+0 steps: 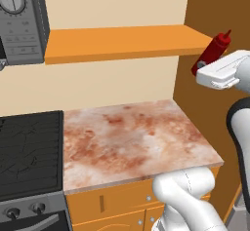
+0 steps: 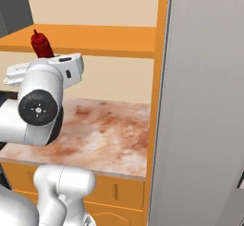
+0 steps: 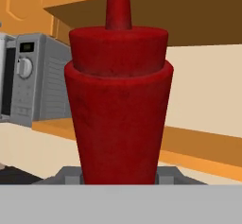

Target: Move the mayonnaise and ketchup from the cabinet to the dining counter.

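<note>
**Ketchup bottle up off the shelf, in the claw**

The ketchup [image 3: 118,109] is a slim dark-red squeeze bottle. In the hand view it widens from a narrower base to a broad shoulder, with a stepped red collar above and a pointed nozzle that runs off the top edge. Its surface is matt and slightly mottled. The gripper [image 3: 119,176] stands with its jaws closed against the bottle's lower part, one grey finger pad [image 3: 71,176] on each side; the bottle's foot is cut off by the bottom of that view.

In the left base view the bottle [image 1: 213,51] hangs tilted, nozzle up and to the right, just beyond the right end of the cabinet [image 1: 122,42] shelf board and in front of the brown side wall. Nearly all of it shows there, down to its base beside the white hand, and a grey finger tip can be made out against its lower part. In the right base view the bottle's cap [image 2: 42,44] rises behind the arm's white body, with the orange board behind it; the lower bottle and the fingers are hidden.

A grey microwave [image 1: 22,23] stands at the left end of the shelf, cut by the frame edge. Below lie a marbled worktop [image 1: 136,140] and a black cooktop [image 1: 29,152]. A tall grey panel [image 2: 205,101] fills the right side of the right base view.
</note>
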You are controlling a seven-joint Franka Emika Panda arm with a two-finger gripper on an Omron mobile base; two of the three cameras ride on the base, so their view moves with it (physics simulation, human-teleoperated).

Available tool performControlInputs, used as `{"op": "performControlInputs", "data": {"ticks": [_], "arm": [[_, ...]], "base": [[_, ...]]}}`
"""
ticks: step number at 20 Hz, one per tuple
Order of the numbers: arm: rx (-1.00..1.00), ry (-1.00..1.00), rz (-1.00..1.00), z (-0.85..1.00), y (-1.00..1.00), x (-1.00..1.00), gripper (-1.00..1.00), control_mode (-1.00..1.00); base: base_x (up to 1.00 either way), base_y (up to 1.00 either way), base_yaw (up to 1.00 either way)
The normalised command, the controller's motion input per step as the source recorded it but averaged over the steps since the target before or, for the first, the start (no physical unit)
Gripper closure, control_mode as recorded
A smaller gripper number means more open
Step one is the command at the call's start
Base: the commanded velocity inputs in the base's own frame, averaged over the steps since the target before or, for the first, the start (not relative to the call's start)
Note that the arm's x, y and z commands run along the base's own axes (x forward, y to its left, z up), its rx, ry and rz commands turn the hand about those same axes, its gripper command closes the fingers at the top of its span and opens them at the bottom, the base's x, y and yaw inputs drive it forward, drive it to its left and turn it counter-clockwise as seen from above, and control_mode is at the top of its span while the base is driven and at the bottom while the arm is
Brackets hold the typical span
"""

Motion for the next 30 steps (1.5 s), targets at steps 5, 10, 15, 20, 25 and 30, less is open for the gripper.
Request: {"op": "performControlInputs", "data": {"ticks": [5, 10, 15, 20, 25, 30], "arm": [[0.00, 0.02, 0.00, -0.11, 0.07, -0.15, 1.00, -1.00], [0.00, 0.00, 0.00, -0.15, 0.00, 0.00, 1.00, -1.00], [0.00, 0.00, 0.00, -0.27, 0.00, 0.00, 1.00, -1.00], [0.00, 0.01, 0.00, -0.17, 0.00, 0.00, 1.00, 1.00], [0.00, 0.00, 0.00, 0.00, 0.00, 0.00, 1.00, 1.00], [0.00, 0.00, 0.00, 0.00, 0.00, 0.00, 1.00, 1.00]], "base": [[0.00, 0.00, 0.00], [0.00, 0.00, 0.00], [0.00, 0.00, 0.00], [0.00, 0.00, 0.00], [-0.32, 0.21, 0.00], [-0.90, 0.56, 0.11]]}}
